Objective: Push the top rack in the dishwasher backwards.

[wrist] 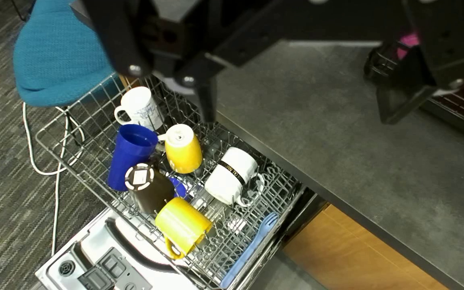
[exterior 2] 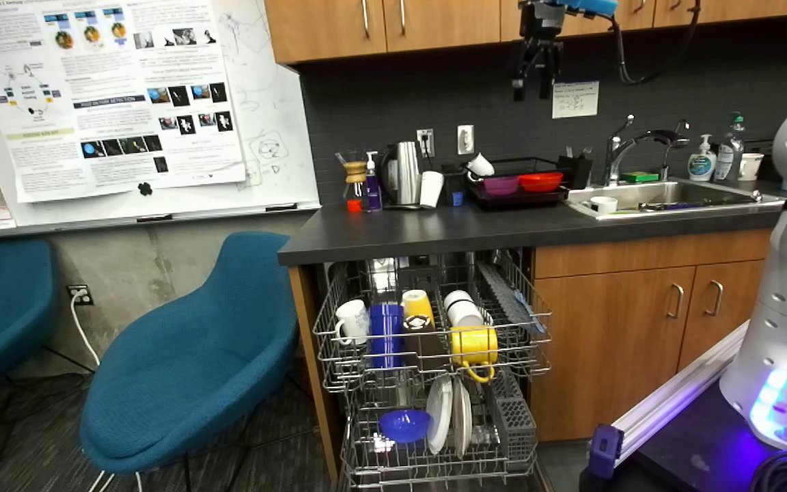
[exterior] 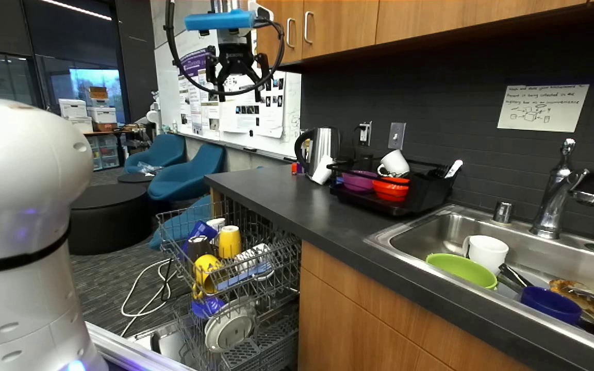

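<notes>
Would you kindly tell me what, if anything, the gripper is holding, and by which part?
Nothing is held: the gripper is open, with nothing between its fingers.

The countertop [wrist: 349, 133] covers the back of the top rack [wrist: 224, 237], its front clear above

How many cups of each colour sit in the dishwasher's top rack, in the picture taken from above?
Yellow cups: 2
White cups: 2
Blue cup: 1
Brown cup: 1
Total showing in the top rack in the wrist view: 6
</notes>
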Available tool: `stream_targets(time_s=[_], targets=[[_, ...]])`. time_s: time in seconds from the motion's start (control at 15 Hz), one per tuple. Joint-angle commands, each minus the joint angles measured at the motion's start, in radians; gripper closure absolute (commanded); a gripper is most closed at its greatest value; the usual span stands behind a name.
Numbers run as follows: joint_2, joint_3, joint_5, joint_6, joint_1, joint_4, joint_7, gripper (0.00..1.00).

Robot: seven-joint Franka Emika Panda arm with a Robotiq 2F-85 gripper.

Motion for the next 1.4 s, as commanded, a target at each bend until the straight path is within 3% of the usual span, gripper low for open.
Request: stream_targets(time_s=[0.0,0.93,1.33], targets=[[0.001,0.006,0.003,-0.002,-0.007,0.002,-0.002,0.0],[0.001,0.006,0.003,-0.002,-0.007,0.002,-0.002,0.0],[0.017,0.039,-0.004,-0.099,0.03,0.011,-0.059,0.0]])
